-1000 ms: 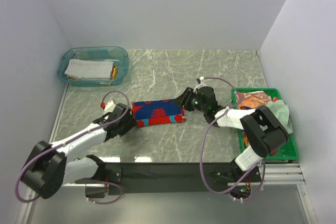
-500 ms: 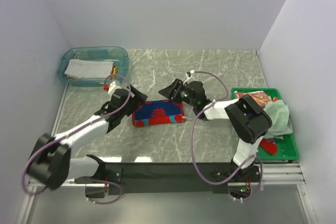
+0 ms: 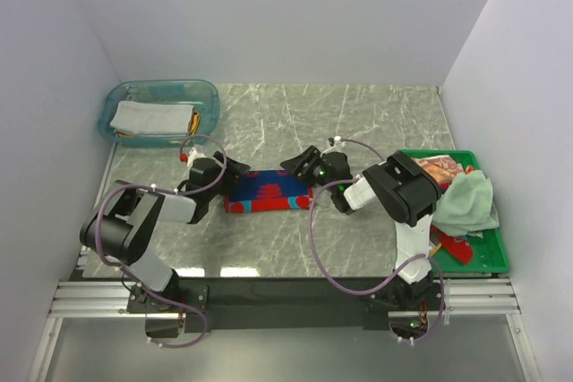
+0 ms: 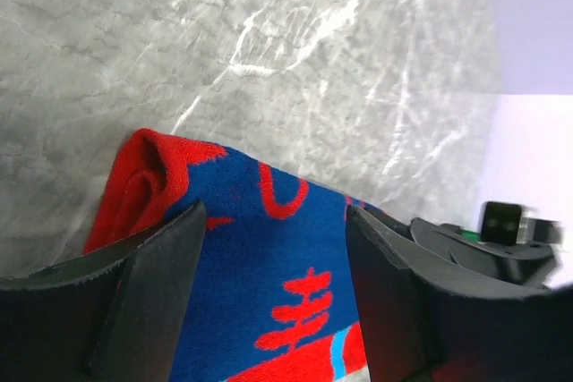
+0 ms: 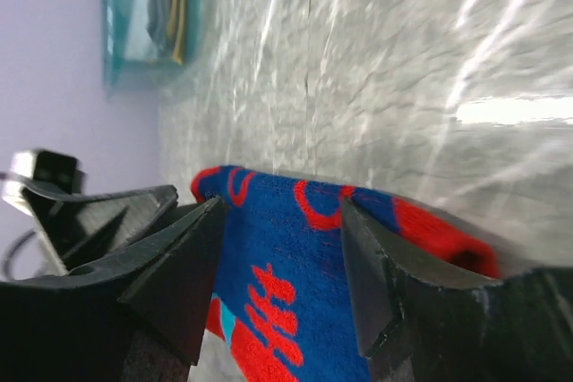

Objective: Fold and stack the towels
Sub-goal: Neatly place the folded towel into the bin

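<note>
Marble-grey table (image 3: 376, 123) carries a green crate (image 3: 498, 262) with a crumpled pale green towel (image 3: 466, 203) at its right edge, and a teal tub (image 3: 116, 96) holding a folded pale towel (image 3: 148, 118) at the far-left corner. The folded red-and-blue towel (image 3: 269, 192) lies mid-table. The left gripper (image 3: 235, 169) and right gripper (image 3: 295, 165) straddle its opposite ends, jaws spread wide.

1. The left arm (image 3: 170, 207) and right arm (image 3: 407, 190) have black joints and white shells.
2. Purple cables (image 3: 312, 237) loop off both.
3. The left pincer (image 4: 273, 212) and right pincer (image 5: 282, 203) carry broad matte black fingers (image 4: 143, 284).
</note>
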Robot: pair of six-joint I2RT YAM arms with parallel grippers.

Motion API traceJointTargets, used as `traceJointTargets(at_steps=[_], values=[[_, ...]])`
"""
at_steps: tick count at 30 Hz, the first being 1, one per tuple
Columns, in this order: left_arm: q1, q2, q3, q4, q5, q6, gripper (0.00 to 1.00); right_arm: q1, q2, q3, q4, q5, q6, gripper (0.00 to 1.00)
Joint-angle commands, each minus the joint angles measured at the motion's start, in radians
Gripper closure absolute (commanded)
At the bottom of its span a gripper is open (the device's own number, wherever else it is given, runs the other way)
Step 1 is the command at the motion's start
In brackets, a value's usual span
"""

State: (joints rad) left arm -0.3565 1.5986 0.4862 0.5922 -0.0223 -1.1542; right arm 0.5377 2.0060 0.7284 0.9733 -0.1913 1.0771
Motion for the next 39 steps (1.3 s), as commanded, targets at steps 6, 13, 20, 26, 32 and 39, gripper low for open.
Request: traceJointTargets(at_steps=[6, 13, 20, 26, 32, 39], values=[[0.027, 0.035, -0.066, 0.026, 0.015, 0.014, 0.24, -0.045, -0.041, -0.067, 0.024, 0.082, -0.048, 0.38], [0.024, -0.164, 0.037, -0.213, -0.024, 0.083, 0.11, -0.045, -0.200, -0.076, -0.042, 0.023, -0.112, 0.38], [0.001, -0.359, 0.025, -0.363, -0.044, 0.085, 0.14, -0.019, -0.325, -0.150, -0.070, -0.025, -0.109, 0.40], [-0.067, -0.417, -0.121, -0.342, -0.056, 0.030, 0.38, 0.048, -0.329, -0.276, 0.024, -0.010, -0.049, 0.46], [-0.079, -0.347, -0.202, -0.304, -0.076, -0.021, 0.62, 0.061, -0.244, -0.357, 0.099, 0.036, 0.020, 0.49], [-0.081, -0.358, -0.244, -0.324, -0.099, -0.045, 0.66, -0.013, -0.236, -0.422, 0.068, 0.108, 0.072, 0.51]])
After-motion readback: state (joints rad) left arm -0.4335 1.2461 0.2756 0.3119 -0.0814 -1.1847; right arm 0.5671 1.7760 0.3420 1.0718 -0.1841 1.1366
